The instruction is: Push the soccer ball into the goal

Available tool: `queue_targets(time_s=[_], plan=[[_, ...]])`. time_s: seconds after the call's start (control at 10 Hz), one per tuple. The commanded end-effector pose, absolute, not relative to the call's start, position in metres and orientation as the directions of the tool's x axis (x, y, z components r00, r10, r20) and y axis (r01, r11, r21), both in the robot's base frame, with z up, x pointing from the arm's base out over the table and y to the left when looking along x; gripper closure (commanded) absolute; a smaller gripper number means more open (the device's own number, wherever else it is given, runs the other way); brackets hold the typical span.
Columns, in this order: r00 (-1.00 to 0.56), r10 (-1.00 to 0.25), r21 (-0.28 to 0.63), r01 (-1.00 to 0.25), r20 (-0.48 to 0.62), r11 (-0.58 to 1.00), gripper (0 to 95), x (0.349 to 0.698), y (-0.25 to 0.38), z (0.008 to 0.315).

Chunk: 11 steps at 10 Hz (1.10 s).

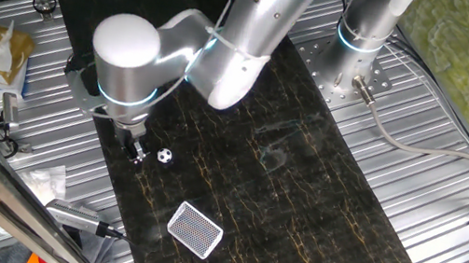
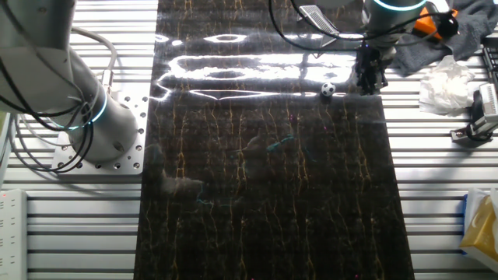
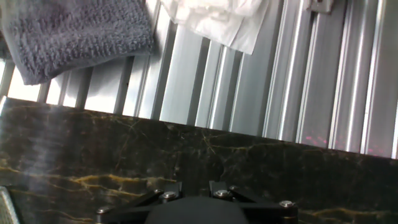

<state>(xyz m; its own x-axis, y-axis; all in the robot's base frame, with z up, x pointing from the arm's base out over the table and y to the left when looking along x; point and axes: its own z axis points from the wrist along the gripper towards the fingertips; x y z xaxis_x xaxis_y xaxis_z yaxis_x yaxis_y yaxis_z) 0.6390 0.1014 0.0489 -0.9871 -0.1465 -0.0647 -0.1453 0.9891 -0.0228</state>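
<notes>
The soccer ball (image 1: pixel 164 154) is a tiny white ball with black patches on the dark marble mat (image 1: pixel 301 189). It also shows in the other fixed view (image 2: pixel 328 89). My gripper (image 1: pixel 135 153) stands just left of the ball, tip down at the mat, fingers close together and empty; in the other fixed view the gripper (image 2: pixel 369 81) is to the ball's right, a short gap away. The goal (image 1: pixel 195 230), a white frame with dark netting, lies flat nearer the front of the mat; its edge shows at the top of the other fixed view (image 2: pixel 315 17). The hand view shows no ball.
A grey towel (image 3: pixel 74 31) and white tissue (image 3: pixel 217 22) lie on the metal slats beyond the mat edge. A pack of tissues and tools (image 1: pixel 75 215) sit left of the mat. The arm base (image 1: pixel 362 39) stands at the back.
</notes>
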Motion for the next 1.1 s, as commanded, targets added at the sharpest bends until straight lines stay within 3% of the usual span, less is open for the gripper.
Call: queue_targets(time_s=[0.1,1.1], plan=[[-0.988,-0.144,-0.019,-0.143,-0.052,0.989,76.0,0.6412,0.1029,0.0474],[-0.986,-0.154,-0.011,-0.153,-0.057,0.988,76.0,0.6412,0.1029,0.0474]])
